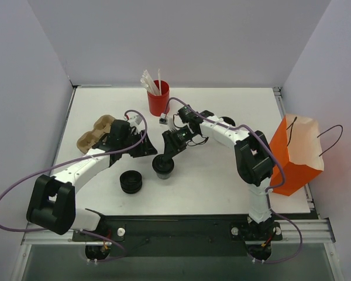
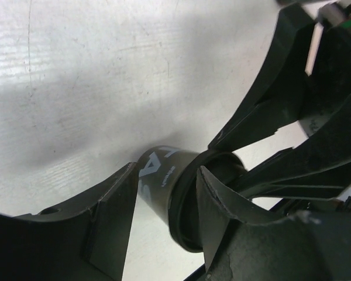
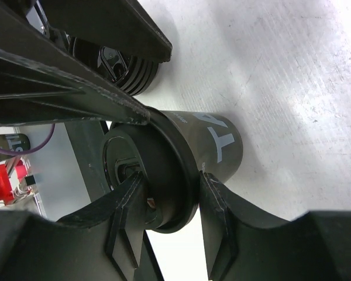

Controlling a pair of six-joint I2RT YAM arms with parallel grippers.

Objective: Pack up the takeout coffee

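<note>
Black disposable coffee cup [image 1: 163, 165], round lid on, stands mid-table on the white table [image 1: 222, 187] between the arms. The right gripper [image 3: 171, 180] is clamped at its lidded rim. The left gripper [image 2: 164, 172] is part open beside the cup, not gripping it. Lidding looks done. Next, the cup must be lifted level and carried to the orange paper bag [image 1: 295, 155] at the table's right edge.

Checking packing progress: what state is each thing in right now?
coffee cup: upright, lid on, not yet bagged.
orange bag: standing, top open.
lid stack: loose, unused.
red cup: upright, holding straws.
right gripper: closed on the coffee cup at its lid.
left gripper: part open beside the cup, not gripping it.
</note>
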